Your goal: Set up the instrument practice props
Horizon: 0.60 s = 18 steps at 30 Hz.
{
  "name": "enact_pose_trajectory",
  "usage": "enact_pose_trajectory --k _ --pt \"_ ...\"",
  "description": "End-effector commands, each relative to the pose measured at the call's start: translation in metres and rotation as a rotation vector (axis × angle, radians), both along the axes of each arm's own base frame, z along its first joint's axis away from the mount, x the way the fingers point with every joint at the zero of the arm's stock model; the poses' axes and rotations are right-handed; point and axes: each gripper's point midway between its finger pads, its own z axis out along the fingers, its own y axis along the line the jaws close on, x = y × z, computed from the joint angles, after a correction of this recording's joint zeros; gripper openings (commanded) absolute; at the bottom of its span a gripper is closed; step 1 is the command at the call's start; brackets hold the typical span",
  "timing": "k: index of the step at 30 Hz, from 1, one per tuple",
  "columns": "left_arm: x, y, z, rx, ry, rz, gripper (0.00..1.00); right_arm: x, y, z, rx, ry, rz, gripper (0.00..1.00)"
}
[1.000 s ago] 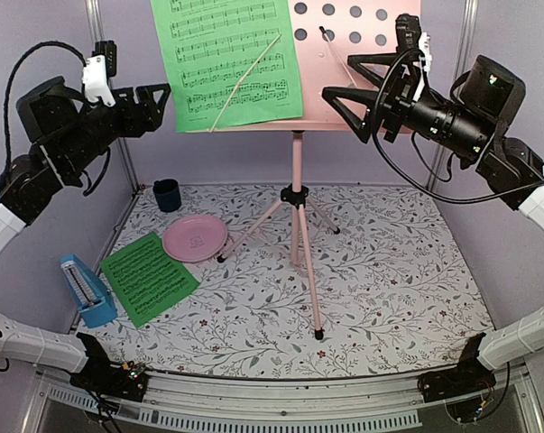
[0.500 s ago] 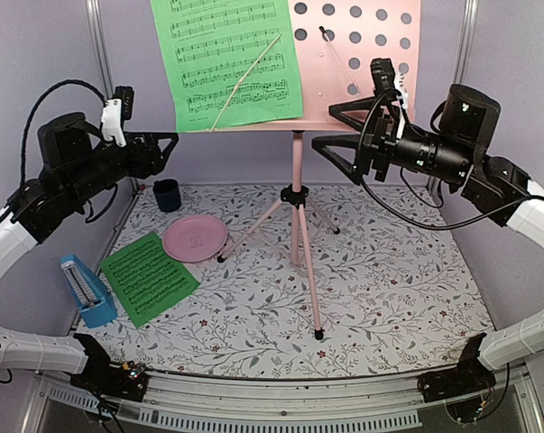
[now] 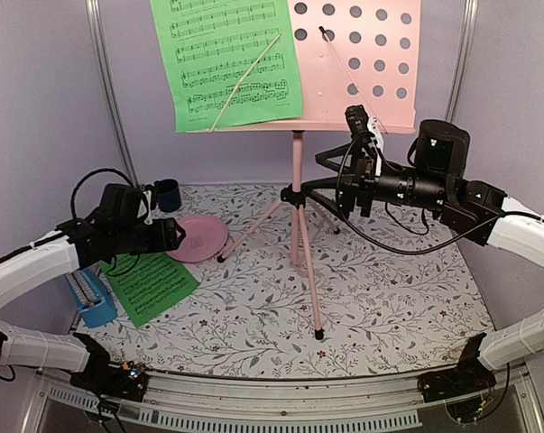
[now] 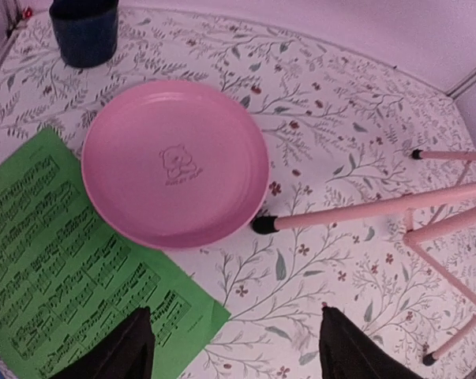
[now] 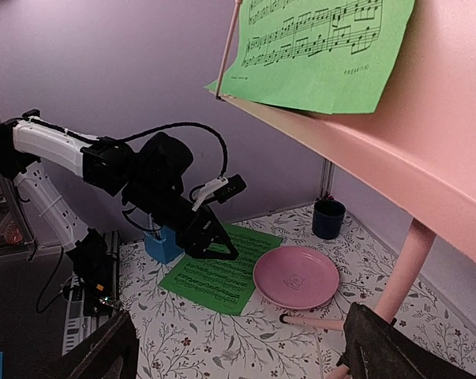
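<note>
The pink tripod music stand [image 3: 297,207] stands at the back centre. One green sheet-music page [image 3: 231,63] rests on the left half of its perforated desk [image 3: 366,54]. The second green page [image 3: 150,280] lies flat on the table at the left and shows in the left wrist view [image 4: 64,268]. The blue metronome [image 3: 91,302] stands left of it, partly hidden by my left arm. My left gripper [image 3: 177,236] is open and empty, well above that page's right corner [image 4: 234,316]. My right gripper [image 3: 306,173] is open and empty, beside the stand's pole under the desk [image 5: 238,316].
A round pink disc [image 3: 195,238] lies between the flat page and a stand leg [image 4: 364,209]. A small dark blue cup [image 3: 167,194] stands in the back left corner. Purple walls close the left, back and right sides.
Both arms have come down from beside the desk. My left gripper dropped toward the flat page. My right gripper dropped and moved left to the stand's pole.
</note>
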Motion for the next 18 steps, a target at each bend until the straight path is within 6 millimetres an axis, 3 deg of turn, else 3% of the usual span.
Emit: enact_pose_trajectory --k 1,4,10,18 --pt "-0.012 0.018 -0.044 0.015 0.111 0.099 0.72 -0.006 0.005 0.000 0.039 0.009 0.037 0.92" --pt "-0.018 0.030 -0.068 0.069 0.163 0.144 0.72 -0.006 0.007 -0.012 0.043 0.057 0.048 0.91" --pt "-0.033 0.036 -0.119 0.131 0.301 0.152 0.73 -0.003 0.017 -0.040 0.034 0.130 0.069 0.90" --pt "-0.047 0.020 -0.160 0.091 0.424 0.101 0.72 0.002 0.025 -0.063 0.022 0.183 0.076 0.89"
